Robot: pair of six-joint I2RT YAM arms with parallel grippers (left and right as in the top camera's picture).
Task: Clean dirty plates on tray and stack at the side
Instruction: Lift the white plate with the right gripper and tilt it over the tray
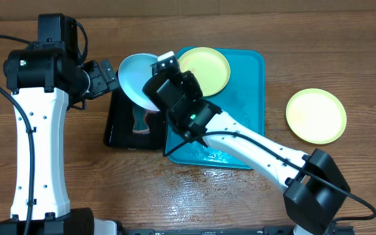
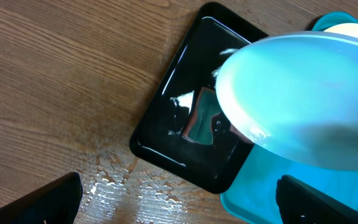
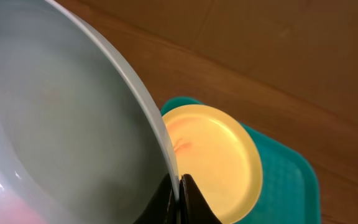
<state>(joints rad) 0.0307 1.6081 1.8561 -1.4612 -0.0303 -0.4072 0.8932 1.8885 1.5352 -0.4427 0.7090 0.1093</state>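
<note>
Brown wood-grain table (image 1: pixel 344 52), matte, with beaded water (image 2: pixel 120 180) in front of the trays. The turquoise tray (image 1: pixel 248 98) is smooth plastic with rounded corners and a raised rim. It lies mid-table, just beside a smaller glossy black tray (image 1: pixel 117 127) on its left. The black tray holds a small reddish-and-teal object (image 2: pixel 201 118), not identifiable.

One yellow plate (image 1: pixel 204 68), round and shallow, lies flat in the turquoise tray's far end and has a faint red-orange smear (image 3: pixel 182 144). A second yellow plate (image 1: pixel 316 115) sits on bare wood, well apart to the right. The light blue plate (image 1: pixel 134 79) is off the surface, tilted steeply above the black tray.

The right gripper (image 3: pixel 180 198) is pinched closed on the light blue plate's rim. The left gripper (image 1: pixel 104 75) is spread wide and holding nothing, just beside that plate's left edge. There is open wood left of the black tray and along the near edge.
</note>
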